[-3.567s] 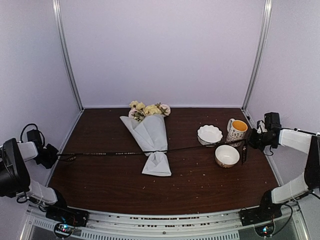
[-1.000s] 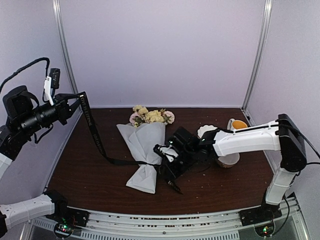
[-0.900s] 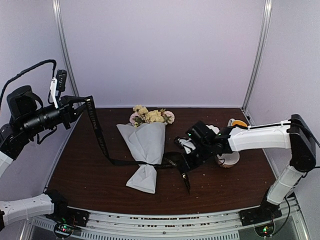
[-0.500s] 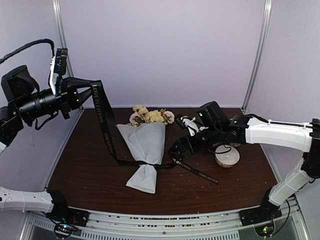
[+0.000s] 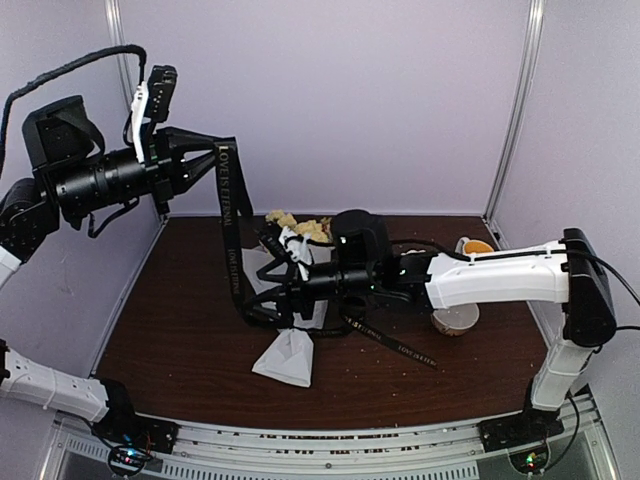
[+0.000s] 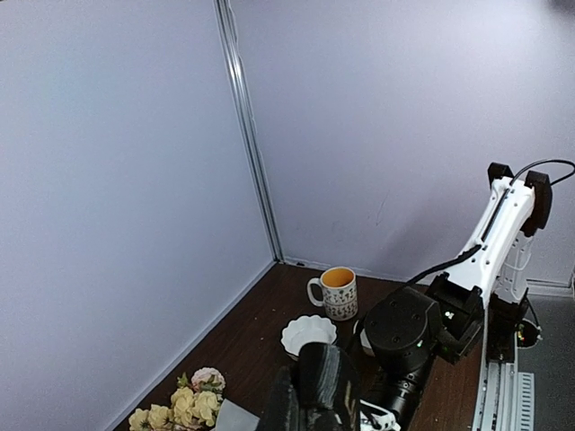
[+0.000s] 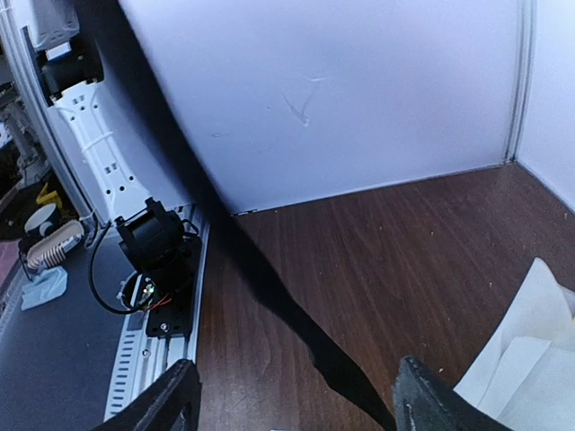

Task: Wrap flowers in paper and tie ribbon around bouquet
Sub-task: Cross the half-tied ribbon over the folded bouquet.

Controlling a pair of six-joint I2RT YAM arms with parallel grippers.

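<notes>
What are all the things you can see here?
ribbon: one, black, hanging from high on the left
flowers: one bunch, yellow and pink, far side
paper: one, pale grey, wrapped round the flowers
mug: one, white, orange inside, right side
scalloped bowl: one, white, beside mug
plain bowl: one, cream, nearer than mug
table: one, dark brown
left gripper: one, black, raised, holding ribbon
right gripper: one, black, open, near paper

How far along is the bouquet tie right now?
Done: the paper is wrapped in a cone around the flowers, lying on the table. In hand: the left gripper, shut, holds the ribbon up high; the right gripper has its jaws open around it beside the paper. Left: no knot visible; the ribbon's other end lies loose on the table.
</notes>
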